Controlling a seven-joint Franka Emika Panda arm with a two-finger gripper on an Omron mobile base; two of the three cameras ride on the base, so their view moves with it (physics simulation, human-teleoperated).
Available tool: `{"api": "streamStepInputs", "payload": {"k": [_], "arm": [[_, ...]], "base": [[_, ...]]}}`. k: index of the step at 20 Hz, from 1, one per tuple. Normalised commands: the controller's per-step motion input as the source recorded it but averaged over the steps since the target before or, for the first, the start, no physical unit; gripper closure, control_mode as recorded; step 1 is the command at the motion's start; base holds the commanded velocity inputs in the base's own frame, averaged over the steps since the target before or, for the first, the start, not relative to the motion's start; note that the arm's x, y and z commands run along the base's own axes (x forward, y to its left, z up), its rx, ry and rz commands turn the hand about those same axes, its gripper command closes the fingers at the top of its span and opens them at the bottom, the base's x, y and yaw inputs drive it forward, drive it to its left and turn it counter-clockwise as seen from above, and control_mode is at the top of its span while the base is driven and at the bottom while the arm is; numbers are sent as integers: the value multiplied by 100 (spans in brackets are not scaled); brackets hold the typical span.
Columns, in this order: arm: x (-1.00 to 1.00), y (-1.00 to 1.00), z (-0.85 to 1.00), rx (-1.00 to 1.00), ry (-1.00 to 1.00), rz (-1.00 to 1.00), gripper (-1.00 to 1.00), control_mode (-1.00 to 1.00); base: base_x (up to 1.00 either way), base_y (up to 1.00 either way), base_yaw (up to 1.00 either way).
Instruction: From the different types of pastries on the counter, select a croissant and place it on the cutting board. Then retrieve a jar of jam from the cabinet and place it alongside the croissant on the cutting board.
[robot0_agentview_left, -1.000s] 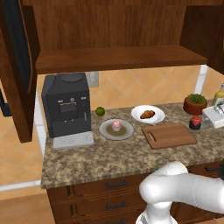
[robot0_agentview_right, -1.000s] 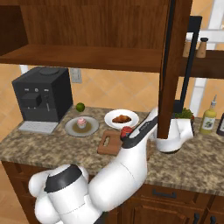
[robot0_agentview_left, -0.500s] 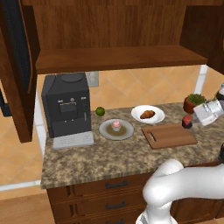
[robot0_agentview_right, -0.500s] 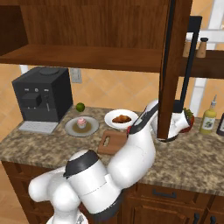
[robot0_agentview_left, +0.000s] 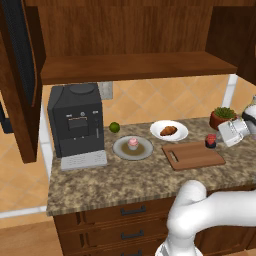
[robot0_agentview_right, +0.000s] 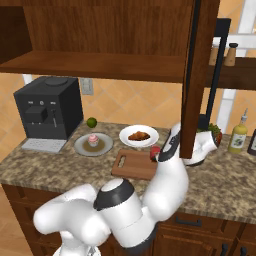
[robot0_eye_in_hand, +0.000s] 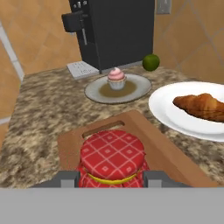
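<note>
Simulated kitchen with orange tiled walls, an open dark-wood cabinet (robot0_agentview_left: 135, 65) up top and a speckled granite bench (robot0_agentview_left: 125, 175) under it. On the bench from the left: a black coffee machine (robot0_agentview_left: 77, 120), a lime (robot0_agentview_left: 114, 127) beside it, a grey plate (robot0_agentview_left: 133, 148) with the pink cupcake (robot0_agentview_left: 133, 143) on it, then a white plate (robot0_agentview_left: 169, 131) with the croissant (robot0_agentview_left: 169, 131) on it, so the croissant isn't on the board. The board (robot0_agentview_left: 193, 155) lies just in front of the white plate, bare on top. The fingers (robot0_eye_in_hand: 113, 178) are clamped on the jam jar (robot0_eye_in_hand: 113, 157), one dark tip on each side of it, red checked lid facing the hand camera. In the left base view the jar (robot0_agentview_left: 211, 141) sits at the board's right end, right by the edge; can't tell if it's touching the wood or hanging just above it. There's a potted plant (robot0_agentview_left: 222, 117) behind the hand, and a yellowish bottle (robot0_agentview_right: 238, 135) further right on the bench in the right base view.
</note>
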Motion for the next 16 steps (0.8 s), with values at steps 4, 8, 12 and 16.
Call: {"api": "streamStepInputs", "payload": {"k": [4,8,12,16], "arm": [[99,-16,-22,3,-3,0,100,-100],[53,-23,-22,0,0,0,100,-100],[-13,-5,-16,0,1,13,100,-100],[-17,0,-6,0,0,20,100,-100]], "base": [[0,0,0],[0,0,0],[0,0,0],[0,0,0]]}}
